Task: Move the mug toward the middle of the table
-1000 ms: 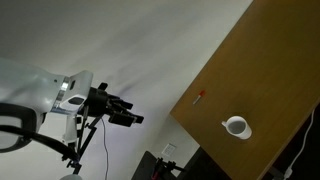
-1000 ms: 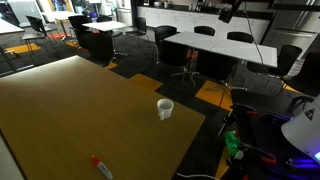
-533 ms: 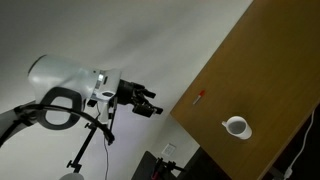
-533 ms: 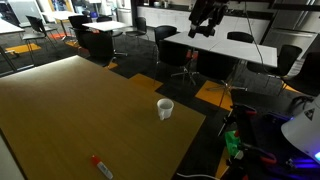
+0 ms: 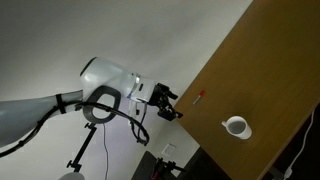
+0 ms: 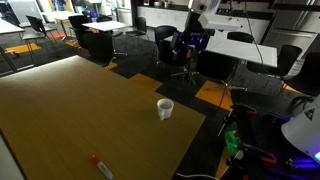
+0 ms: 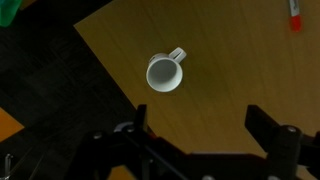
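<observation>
The small white mug (image 5: 237, 126) stands upright near the table's corner; it also shows in an exterior view (image 6: 165, 108) and in the wrist view (image 7: 165, 72), handle to the upper right. The brown wooden table (image 5: 270, 70) shows in both exterior views (image 6: 70, 120) and in the wrist view (image 7: 230, 70). My gripper (image 5: 170, 103) hangs in the air off the table's edge, well apart from the mug; it also shows in an exterior view (image 6: 192, 40). In the wrist view (image 7: 200, 118) its fingers stand wide apart and empty, above bare wood below the mug.
A small red-orange marker (image 5: 199, 97) lies near the table's edge, also seen in an exterior view (image 6: 101, 166) and the wrist view (image 7: 294, 14). Office tables and chairs (image 6: 215, 45) stand behind. Dark floor (image 7: 50, 90) lies beyond the table's corner.
The arm has swung toward the table; the gripper has come much closer to the table's edge and lower. The mug and marker have not moved.
</observation>
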`<state>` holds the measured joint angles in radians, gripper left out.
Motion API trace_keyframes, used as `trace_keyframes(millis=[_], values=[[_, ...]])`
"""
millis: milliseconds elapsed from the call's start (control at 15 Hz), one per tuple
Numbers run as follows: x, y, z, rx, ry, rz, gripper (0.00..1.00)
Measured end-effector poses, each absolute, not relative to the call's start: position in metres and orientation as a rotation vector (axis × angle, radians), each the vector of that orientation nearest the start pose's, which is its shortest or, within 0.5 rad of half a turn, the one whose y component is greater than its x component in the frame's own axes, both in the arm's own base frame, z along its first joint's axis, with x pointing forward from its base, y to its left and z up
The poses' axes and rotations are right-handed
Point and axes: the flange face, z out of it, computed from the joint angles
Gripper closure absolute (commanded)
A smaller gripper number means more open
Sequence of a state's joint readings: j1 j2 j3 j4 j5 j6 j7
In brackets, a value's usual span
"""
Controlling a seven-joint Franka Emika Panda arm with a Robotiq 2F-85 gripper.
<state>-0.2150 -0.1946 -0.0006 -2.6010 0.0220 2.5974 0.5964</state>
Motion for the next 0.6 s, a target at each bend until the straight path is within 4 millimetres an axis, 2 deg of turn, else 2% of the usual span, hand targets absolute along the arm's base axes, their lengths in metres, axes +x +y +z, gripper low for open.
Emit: trace_keyframes(millis=[333, 600], values=[[0.458, -0.113, 0.292, -2.750, 1.359, -0.316, 0.00], [0.469, -0.117, 0.253, -2.738, 1.397, -0.282, 0.00]])
